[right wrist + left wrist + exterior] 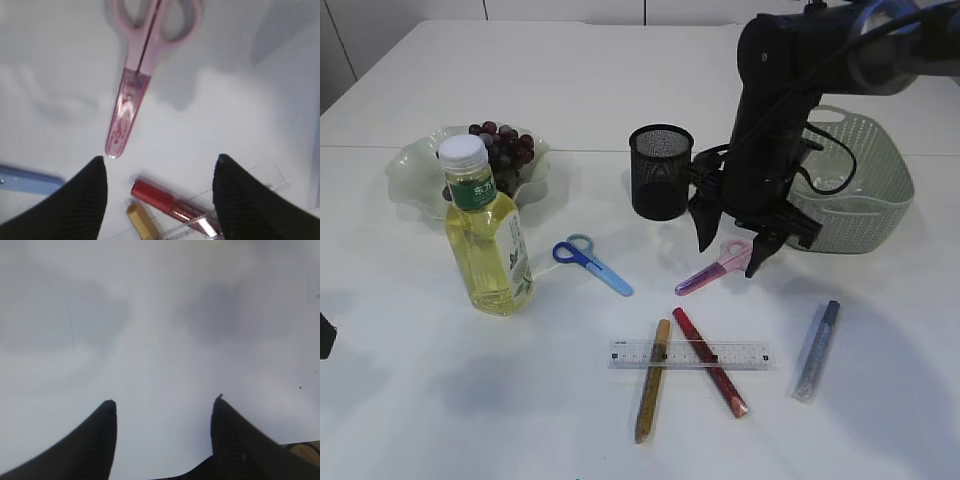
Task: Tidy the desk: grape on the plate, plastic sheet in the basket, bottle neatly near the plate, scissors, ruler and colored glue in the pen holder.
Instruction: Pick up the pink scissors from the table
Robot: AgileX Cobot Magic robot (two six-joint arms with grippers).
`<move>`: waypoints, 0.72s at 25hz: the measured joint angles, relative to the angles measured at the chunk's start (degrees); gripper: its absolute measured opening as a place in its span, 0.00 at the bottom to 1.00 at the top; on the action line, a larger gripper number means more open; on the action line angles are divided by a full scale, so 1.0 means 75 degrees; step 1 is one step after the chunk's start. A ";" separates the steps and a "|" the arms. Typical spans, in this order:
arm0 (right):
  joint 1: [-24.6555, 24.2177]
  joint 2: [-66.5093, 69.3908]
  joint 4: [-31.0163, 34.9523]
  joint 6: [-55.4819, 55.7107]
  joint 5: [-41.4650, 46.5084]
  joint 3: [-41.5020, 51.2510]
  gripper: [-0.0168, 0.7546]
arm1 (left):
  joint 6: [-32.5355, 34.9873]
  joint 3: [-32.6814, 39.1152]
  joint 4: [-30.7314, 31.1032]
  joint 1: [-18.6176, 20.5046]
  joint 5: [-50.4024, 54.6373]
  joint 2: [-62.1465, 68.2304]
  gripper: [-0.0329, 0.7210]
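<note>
Worktop (570, 80): plain white, wide. Plate (410, 170) holds grape (505, 145); bottle (488, 235) upright just before it. Pen holder (660, 170) and basket (865, 190): contents cannot be told. Right tool (732, 245) spread, holding nothing, poised over pink scissors (715, 268). Blue scissors (592, 262), ruler (690, 355), glue sticks (710, 362) lie flat nearby. Left tool (162, 407) spread over bare surface.
</note>
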 joint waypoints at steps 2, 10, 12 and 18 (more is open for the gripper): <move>-0.0113 0.0089 -0.0002 0.0011 -0.0007 -0.0019 0.68 | 0.0000 0.0000 0.0000 0.0000 0.0003 0.0000 0.61; -0.0183 0.0429 0.0105 0.0144 -0.0319 -0.0238 0.67 | 0.0000 0.0000 -0.0017 0.0000 0.0003 0.0000 0.60; -0.0183 0.0443 0.0134 0.0242 -0.0363 -0.0249 0.67 | 0.0000 0.0000 -0.0017 0.0000 0.0003 0.0000 0.60; -0.0183 0.0622 0.0190 0.0471 -0.0481 -0.0249 0.67 | 0.0000 0.0000 -0.0017 0.0000 0.0016 0.0000 0.60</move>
